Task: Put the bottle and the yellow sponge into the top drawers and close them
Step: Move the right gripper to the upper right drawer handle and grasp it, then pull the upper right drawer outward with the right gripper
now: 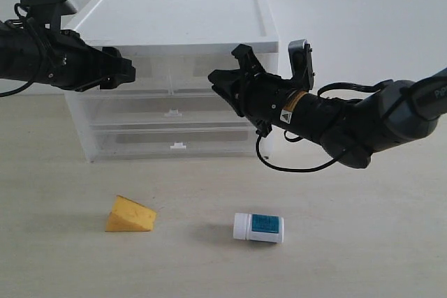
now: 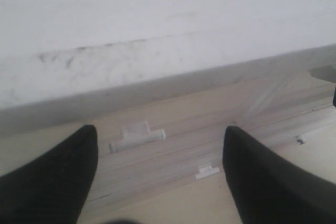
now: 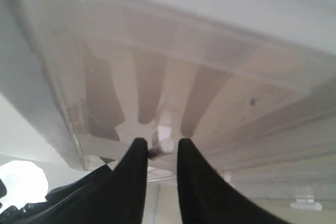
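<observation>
The yellow sponge (image 1: 130,215) lies on the table in front of the cabinet, to the left. To its right the bottle (image 1: 258,227) lies on its side. Both top drawers look pushed in. My left gripper (image 1: 128,71) hovers open in front of the top left drawer (image 1: 150,75); in the left wrist view its fingers (image 2: 63,177) stand wide apart with nothing between them. My right gripper (image 1: 223,75) is at the top right drawer (image 1: 192,68). Its fingertips (image 3: 139,148) sit close on either side of that drawer's white tab handle (image 3: 164,139).
Below the top pair, the cabinet (image 1: 174,15) has two full-width drawers with white handles (image 1: 172,112) (image 1: 179,146), also seen from the left wrist (image 2: 136,135) (image 2: 206,171). A black cable (image 1: 293,167) loops under the right arm. A white wall stands behind.
</observation>
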Robot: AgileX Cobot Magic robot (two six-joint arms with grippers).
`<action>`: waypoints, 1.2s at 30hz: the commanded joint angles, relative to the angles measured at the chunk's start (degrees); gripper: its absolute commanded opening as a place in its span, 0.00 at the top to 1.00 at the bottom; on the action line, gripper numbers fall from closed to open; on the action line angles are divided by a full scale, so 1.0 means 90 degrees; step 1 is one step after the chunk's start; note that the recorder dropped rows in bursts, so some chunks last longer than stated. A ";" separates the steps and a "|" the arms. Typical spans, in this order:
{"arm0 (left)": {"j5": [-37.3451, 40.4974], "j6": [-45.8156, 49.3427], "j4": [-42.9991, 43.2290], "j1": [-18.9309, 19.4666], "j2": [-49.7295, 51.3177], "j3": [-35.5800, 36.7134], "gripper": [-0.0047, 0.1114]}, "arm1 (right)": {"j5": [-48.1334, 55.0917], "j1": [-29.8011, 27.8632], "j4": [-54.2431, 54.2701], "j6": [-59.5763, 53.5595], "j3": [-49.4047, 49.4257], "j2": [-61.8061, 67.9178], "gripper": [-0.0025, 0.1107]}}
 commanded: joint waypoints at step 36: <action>-0.0269 0.0032 0.0010 0.0005 -0.0055 -0.0068 0.41 | -0.0220 -0.0018 -0.0923 -0.0153 0.1300 -0.1180 0.98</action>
